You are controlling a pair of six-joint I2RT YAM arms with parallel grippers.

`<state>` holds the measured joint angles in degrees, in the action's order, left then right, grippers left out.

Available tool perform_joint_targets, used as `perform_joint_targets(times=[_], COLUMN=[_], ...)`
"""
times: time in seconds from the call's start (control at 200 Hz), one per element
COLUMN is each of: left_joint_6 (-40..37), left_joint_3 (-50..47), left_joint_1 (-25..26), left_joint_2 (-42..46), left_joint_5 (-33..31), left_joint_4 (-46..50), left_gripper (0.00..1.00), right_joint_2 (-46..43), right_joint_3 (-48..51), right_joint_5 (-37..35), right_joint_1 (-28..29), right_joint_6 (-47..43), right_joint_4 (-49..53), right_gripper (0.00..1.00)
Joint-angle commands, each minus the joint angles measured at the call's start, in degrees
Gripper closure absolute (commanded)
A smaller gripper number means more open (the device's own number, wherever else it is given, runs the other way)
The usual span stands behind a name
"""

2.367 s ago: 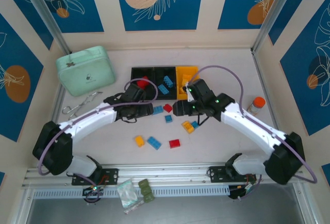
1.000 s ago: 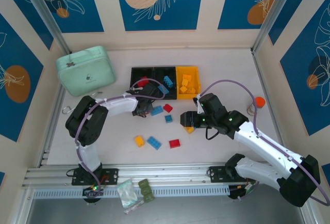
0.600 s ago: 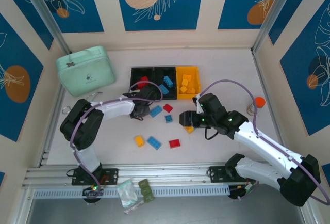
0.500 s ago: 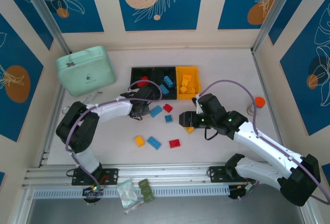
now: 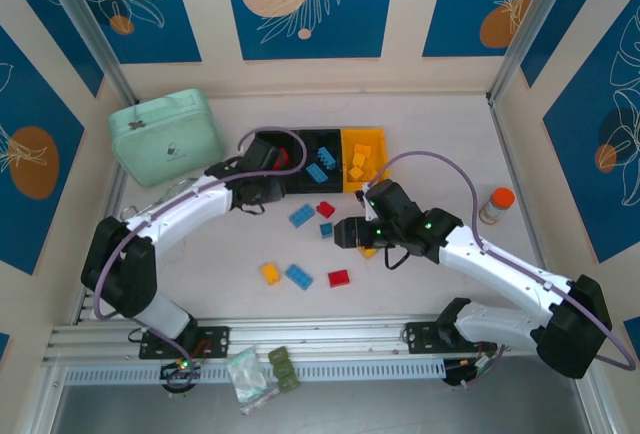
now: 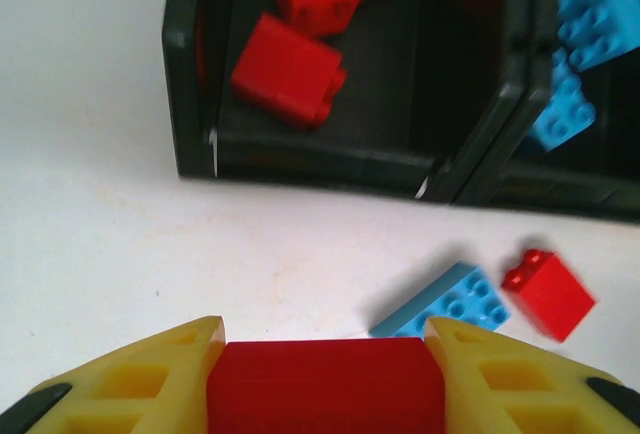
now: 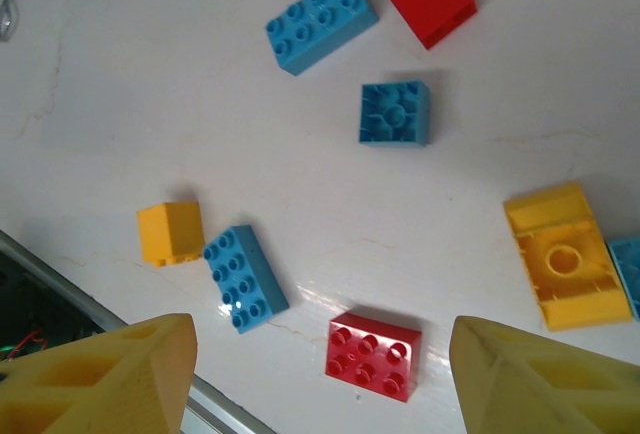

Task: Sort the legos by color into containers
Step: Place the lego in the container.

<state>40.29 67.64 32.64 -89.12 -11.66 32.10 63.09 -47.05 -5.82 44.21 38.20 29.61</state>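
containers (image 5: 362,134): case (image 5: 166,136) to their left, my left gripper (image 6: 325,352) just before them
legos (image 5: 298,276): loose on table (image 5: 430,134), nearer me

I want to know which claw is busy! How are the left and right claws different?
The left gripper is shut on a red lego; the right gripper is open, with nothing between its fingers. The left gripper faces the black bin holding red legos; the right gripper hangs over loose legos on the table. Both have yellow fingers.
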Motion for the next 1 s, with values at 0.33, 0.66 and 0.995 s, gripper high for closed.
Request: perform_joint_targets(times=[0.33, 0.66, 0.995], left_joint_6=[-6.98, -6.75, -6.00], left_joint_3=[17.81, 22.36, 23.99], left_joint_1=[-4.77, -5.88, -6.23], left_joint_2=[-14.19, -22.09, -26.31], left_joint_5=[4.89, 5.71, 4.91], left_joint_4=[4.00, 3.68, 3.41], left_gripper=[0.67, 0.66, 0.63], right_joint_2=[1.53, 2.59, 4.10], right_joint_3=[-2.26, -3.35, -3.58], right_joint_5=[-1.63, -2.63, -2.26], right_joint_1=[1.77, 1.85, 1.84], right_joint_6=[1.12, -0.01, -0.23], right_joint_4=[-0.86, -3.07, -3.37], right_gripper=[0.33, 0.32, 0.32])
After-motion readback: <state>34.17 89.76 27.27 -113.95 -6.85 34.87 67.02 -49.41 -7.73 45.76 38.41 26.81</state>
